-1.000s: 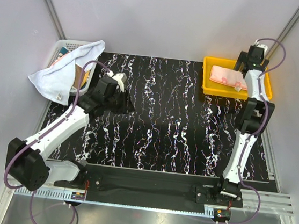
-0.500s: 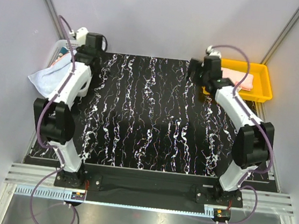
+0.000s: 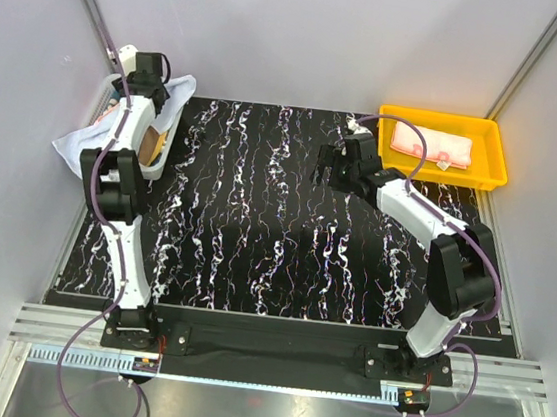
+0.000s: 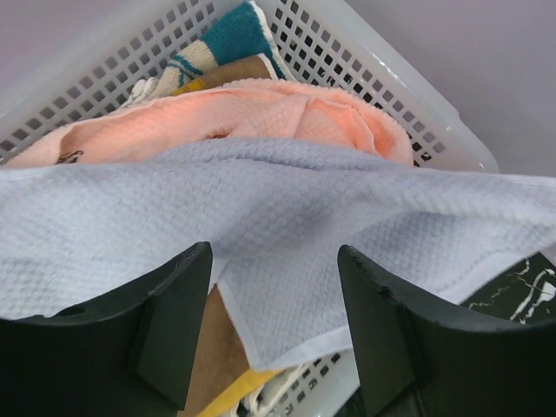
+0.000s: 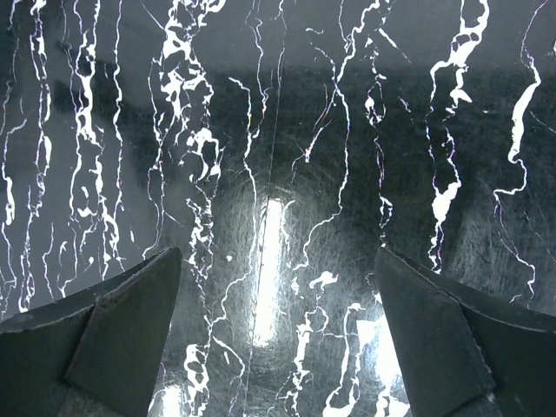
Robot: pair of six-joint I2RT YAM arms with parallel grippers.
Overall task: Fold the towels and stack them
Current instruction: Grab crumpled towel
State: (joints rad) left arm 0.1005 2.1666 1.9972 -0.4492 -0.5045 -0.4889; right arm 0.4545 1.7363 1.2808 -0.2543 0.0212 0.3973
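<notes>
Across basket (image 4: 408, 87), pale blue towel (image 3: 76, 145) lies diagonally, far-right to near-left.

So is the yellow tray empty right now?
No, a folded pink towel lies inside the yellow tray, as the top view shows.

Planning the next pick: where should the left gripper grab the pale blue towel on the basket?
Grip the pale blue towel at its hemmed flap hanging ahead of the open left gripper, coming from above. That flap droops clear of the pink towel, so one layer can likely be pinched alone.
</notes>
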